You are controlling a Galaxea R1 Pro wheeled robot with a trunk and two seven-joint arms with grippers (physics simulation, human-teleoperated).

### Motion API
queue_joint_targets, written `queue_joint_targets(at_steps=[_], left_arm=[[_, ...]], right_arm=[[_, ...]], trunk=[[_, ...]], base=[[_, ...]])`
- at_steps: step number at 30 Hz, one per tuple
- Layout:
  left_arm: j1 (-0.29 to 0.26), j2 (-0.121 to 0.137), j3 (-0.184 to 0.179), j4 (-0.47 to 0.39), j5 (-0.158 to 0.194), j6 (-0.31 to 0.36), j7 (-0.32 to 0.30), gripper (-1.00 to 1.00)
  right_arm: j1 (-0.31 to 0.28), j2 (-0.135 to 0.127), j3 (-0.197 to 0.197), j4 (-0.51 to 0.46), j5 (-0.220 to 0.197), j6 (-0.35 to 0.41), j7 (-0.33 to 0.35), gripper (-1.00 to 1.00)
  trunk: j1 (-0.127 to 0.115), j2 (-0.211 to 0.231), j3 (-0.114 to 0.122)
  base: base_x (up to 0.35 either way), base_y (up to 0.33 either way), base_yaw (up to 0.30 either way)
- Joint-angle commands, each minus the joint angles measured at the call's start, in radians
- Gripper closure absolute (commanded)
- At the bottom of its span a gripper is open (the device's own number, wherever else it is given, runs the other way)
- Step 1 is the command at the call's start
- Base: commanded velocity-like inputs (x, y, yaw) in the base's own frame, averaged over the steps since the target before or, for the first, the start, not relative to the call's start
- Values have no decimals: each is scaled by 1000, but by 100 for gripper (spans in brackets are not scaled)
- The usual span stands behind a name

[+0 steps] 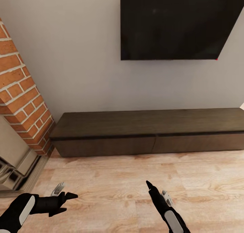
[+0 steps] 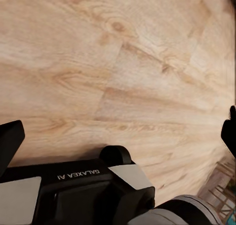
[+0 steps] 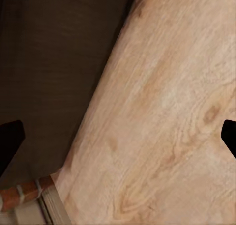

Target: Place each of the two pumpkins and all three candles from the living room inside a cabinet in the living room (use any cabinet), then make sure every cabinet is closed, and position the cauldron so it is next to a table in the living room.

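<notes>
Living room floor's bare wood, and the cabinet [image 1: 152, 133] sits shut against the wall ahead while the left gripper [image 1: 64, 199] and right gripper [image 1: 156, 191] hang spread and empty, so I'd guess it's between fetch runs, pumpkins or candles next.

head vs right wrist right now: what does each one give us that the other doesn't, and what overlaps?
Head only: the black wall screen, the grey wall, the cabinet's flat top and both shut drawer fronts, and the left gripper and right gripper hanging empty over the floor.

Right wrist only: a close look between the open right gripper's fingertips at the cabinet front meeting the floor.

Both: the cabinet, wood floor and brick fireplace.
</notes>
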Motion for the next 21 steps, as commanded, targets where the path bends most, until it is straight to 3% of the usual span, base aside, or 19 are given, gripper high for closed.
queue_joint_targets(at_steps=[1,6,10,13,17,18,20,21], left_arm=[[0,1,0,0,0,0,-7,-100],[0,3,0,0,2,0,-21,-100],[0,4,-1,0,3,1,-51,-100],[0,13,0,1,2,3,-128,-100],[-1,28,0,5,2,3,-185,-100],[-1,32,0,3,2,4,-195,-100],[-9,37,1,1,2,5,-208,-100],[-14,37,1,1,2,4,-209,-100]], right_arm=[[-9,10,0,3,-2,-21,0,-100],[-22,21,-2,30,-7,-122,10,-100],[-23,20,-3,43,-16,-136,92,-100],[-28,26,-2,41,-18,-146,160,-100],[-32,22,-7,40,-26,-142,177,-100],[-32,19,-12,42,-39,-139,182,-100],[-33,13,-24,43,-113,-130,213,-100],[-33,11,-24,43,-130,-128,223,-100]], trunk=[[4,-7,-3],[23,-42,-19],[38,-70,-31],[50,-91,-41],[65,-119,-53],[69,-126,-57],[77,-140,-63],[81,-147,-66]], base=[[0,0,0],[0,0,0],[0,0,0],[0,0,0],[0,0,0],[0,0,0],[0,0,0],[0,0,0]])
